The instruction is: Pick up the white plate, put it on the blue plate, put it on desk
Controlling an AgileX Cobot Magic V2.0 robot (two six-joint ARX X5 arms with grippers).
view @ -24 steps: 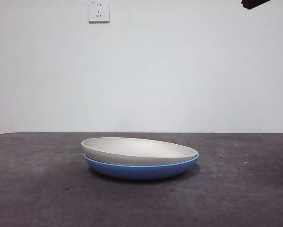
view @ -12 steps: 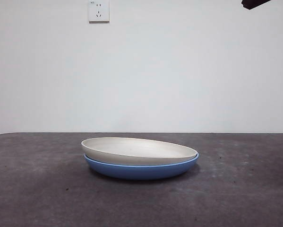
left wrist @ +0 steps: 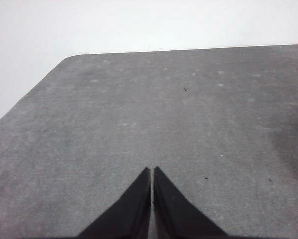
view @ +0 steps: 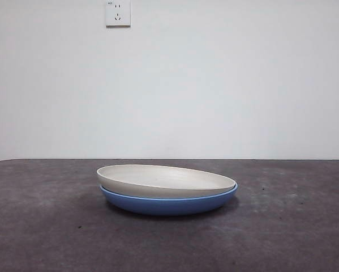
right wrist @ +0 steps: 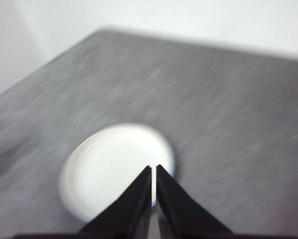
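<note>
The white plate (view: 166, 180) rests inside the blue plate (view: 169, 205), slightly tilted, in the middle of the desk (view: 44, 232) in the front view. In the blurred right wrist view the white plate (right wrist: 114, 164) lies well below my right gripper (right wrist: 153, 167), whose jaws are shut with nothing between them. The blue plate is covered there. Over bare desk (left wrist: 139, 109), away from the plates, my left gripper (left wrist: 152, 169) is shut and holds nothing. Neither gripper shows in the front view.
A white wall with a socket (view: 117, 13) stands behind the desk. In the left wrist view the desk's rounded far corner (left wrist: 71, 57) and side edge show.
The black arm tip at the front view's top right corner has gone out of view. The stacked plates have not moved.
</note>
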